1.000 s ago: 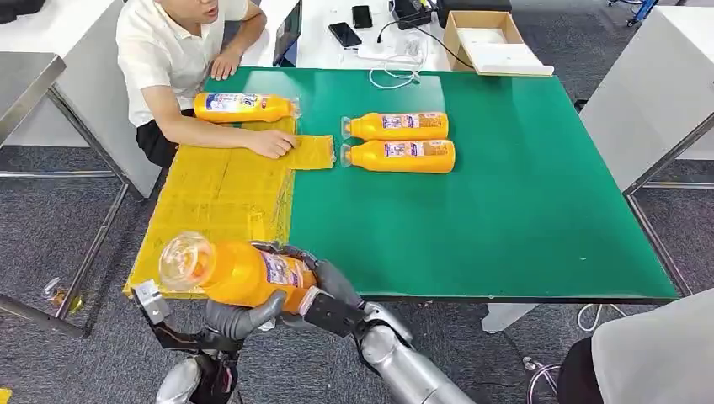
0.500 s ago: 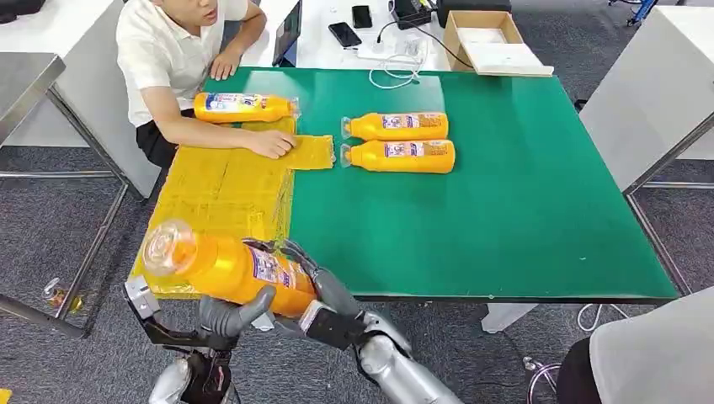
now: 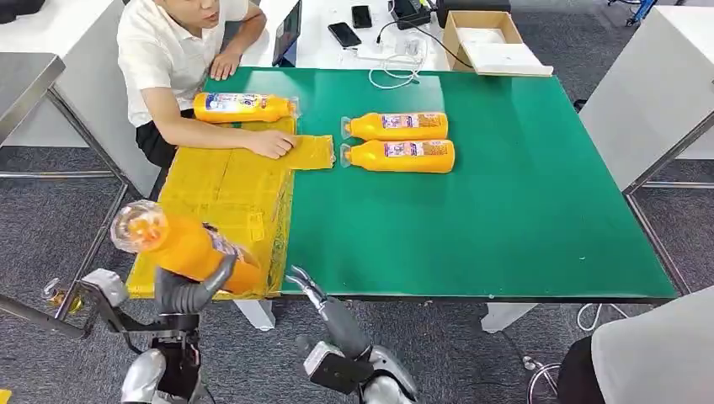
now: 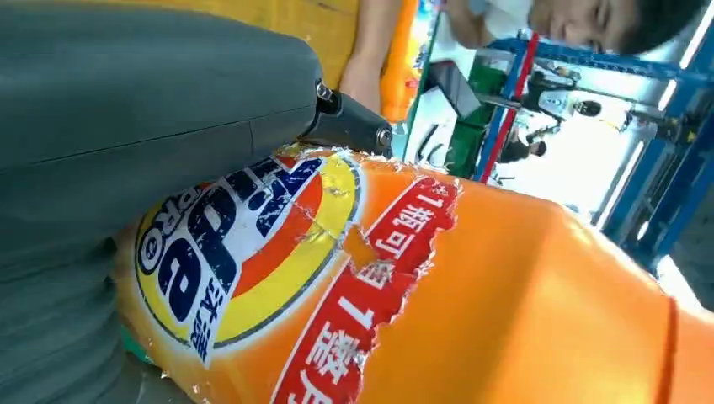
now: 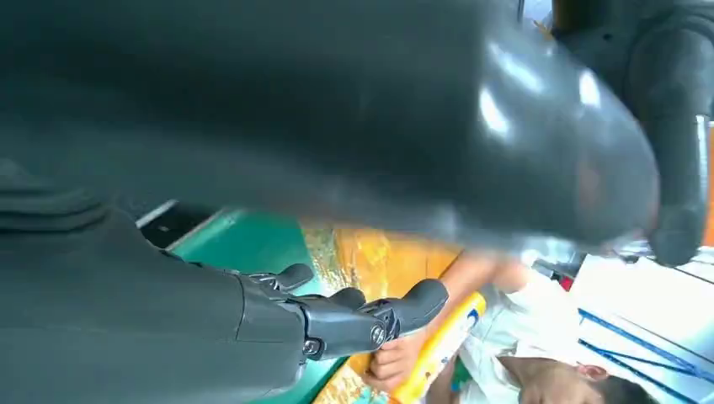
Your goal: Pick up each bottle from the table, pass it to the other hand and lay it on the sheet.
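Lower left of the frame, the left hand [image 3: 189, 290] grips an orange bottle [image 3: 181, 246] over the yellow sheet [image 3: 223, 198]. The right hand [image 3: 324, 307] sits beside it, fingers apart, holding nothing.

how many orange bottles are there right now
4. One is held up by the left hand over the near end of the yellow sheet: held bottle. One lies at the sheet's far end. Two lie side by side on the green table: and.
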Robot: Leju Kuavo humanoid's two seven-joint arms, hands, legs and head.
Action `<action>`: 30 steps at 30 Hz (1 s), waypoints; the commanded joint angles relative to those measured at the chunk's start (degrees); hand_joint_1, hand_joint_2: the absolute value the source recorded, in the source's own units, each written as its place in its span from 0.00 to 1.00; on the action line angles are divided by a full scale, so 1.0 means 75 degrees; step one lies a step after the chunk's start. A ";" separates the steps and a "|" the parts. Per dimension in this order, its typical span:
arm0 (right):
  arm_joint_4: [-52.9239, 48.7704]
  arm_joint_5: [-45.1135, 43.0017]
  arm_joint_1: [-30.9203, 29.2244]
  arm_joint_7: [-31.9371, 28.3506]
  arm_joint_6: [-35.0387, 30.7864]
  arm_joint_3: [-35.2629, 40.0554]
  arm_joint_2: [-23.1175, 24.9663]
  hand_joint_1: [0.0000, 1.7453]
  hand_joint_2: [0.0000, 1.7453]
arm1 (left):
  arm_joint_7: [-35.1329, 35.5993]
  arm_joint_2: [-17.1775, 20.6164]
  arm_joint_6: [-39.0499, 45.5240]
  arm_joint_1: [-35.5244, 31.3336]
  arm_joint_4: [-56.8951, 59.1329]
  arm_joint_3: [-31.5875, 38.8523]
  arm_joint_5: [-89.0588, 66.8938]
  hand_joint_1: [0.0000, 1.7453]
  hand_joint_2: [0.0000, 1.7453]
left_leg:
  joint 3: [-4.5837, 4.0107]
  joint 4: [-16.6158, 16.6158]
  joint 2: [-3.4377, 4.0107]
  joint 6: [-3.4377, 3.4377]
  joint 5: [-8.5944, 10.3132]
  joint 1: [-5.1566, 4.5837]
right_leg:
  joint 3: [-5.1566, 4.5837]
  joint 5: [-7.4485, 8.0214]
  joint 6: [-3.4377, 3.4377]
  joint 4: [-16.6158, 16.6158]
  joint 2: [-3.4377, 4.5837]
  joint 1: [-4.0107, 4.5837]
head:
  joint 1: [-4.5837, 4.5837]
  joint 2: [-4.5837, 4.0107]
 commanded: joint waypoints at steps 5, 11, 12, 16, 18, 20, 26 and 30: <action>-0.0139 -0.0113 0.0056 -0.0070 0.0047 -0.0143 -0.0139 0.00 0.00 | -0.0606 0.0467 0.3161 -0.1047 0.1059 -0.0263 -0.3879 1.00 1.00 | 0.0021 -0.0006 -0.0014 -0.0009 -0.0003 0.0001 | 0.0025 -0.0011 -0.0014 0.0000 -0.0021 0.0002 | 0.0000 0.0000; -0.0553 -0.0069 0.0007 -0.0177 0.0403 0.0155 -0.0070 0.00 0.00 | 0.0661 0.0666 0.4815 -0.2892 0.4502 -0.1115 -0.8790 1.00 1.00 | 0.0025 -0.0016 -0.0052 -0.0009 0.0012 -0.0002 | 0.0034 -0.0008 -0.0014 -0.0007 -0.0051 0.0000 | -0.0003 0.0000; -0.0582 -0.0076 -0.0033 -0.0192 0.0450 0.0225 -0.0047 0.00 0.00 | 0.0795 0.0652 0.4996 -0.3181 0.5058 -0.1149 -0.9347 1.00 1.00 | 0.0013 -0.0011 -0.0043 -0.0006 0.0012 -0.0002 | 0.0019 -0.0002 -0.0008 -0.0005 -0.0037 -0.0001 | -0.0003 0.0000; -0.0671 -0.0075 -0.0057 -0.0199 0.0459 0.0297 0.0016 0.00 0.00 | 0.0864 0.0617 0.4923 -0.3519 0.5595 -0.0950 -0.9432 1.00 1.00 | 0.0025 -0.0007 -0.0021 -0.0011 0.0015 0.0000 | 0.0028 0.0002 -0.0014 -0.0001 -0.0012 0.0001 | 0.0003 0.0000; -0.0667 -0.0074 -0.0043 -0.0199 0.0458 0.0299 0.0005 0.00 0.00 | 0.0861 0.0617 0.4921 -0.3519 0.5596 -0.0947 -0.9430 1.00 1.00 | 0.0017 -0.0006 0.0003 -0.0012 0.0013 0.0003 | 0.0021 0.0009 -0.0014 -0.0001 0.0001 0.0003 | -0.0003 0.0000; -0.0701 -0.0071 -0.0026 -0.0198 0.0457 0.0309 -0.0017 0.00 0.00 | 0.0842 0.0602 0.4888 -0.3480 0.5551 -0.0917 -0.9419 1.00 1.00 | 0.0025 -0.0006 0.0012 -0.0016 0.0009 0.0003 | 0.0023 0.0014 -0.0032 0.0000 -0.0002 0.0005 | 0.0000 0.0000; -0.2034 -0.0511 0.0507 -0.0236 0.0528 0.0297 -0.0074 0.00 0.00 | 0.1033 0.0490 0.4158 -0.4092 0.6448 -0.0173 -0.9024 1.00 1.00 | 0.0010 0.0003 0.0004 -0.0016 0.0010 0.0004 | 0.0008 0.0011 -0.0032 0.0010 -0.0009 0.0007 | 0.0000 0.0000; -0.2556 -0.0686 0.0740 0.0054 0.0479 0.0326 -0.0247 0.00 0.00 | 0.1555 0.0511 0.3767 -0.4765 0.7712 -0.0139 -0.9414 1.00 1.00 | 0.0001 0.0003 0.0000 -0.0013 0.0014 0.0006 | 0.0001 0.0016 -0.0028 0.0005 -0.0010 0.0007 | 0.0000 0.0000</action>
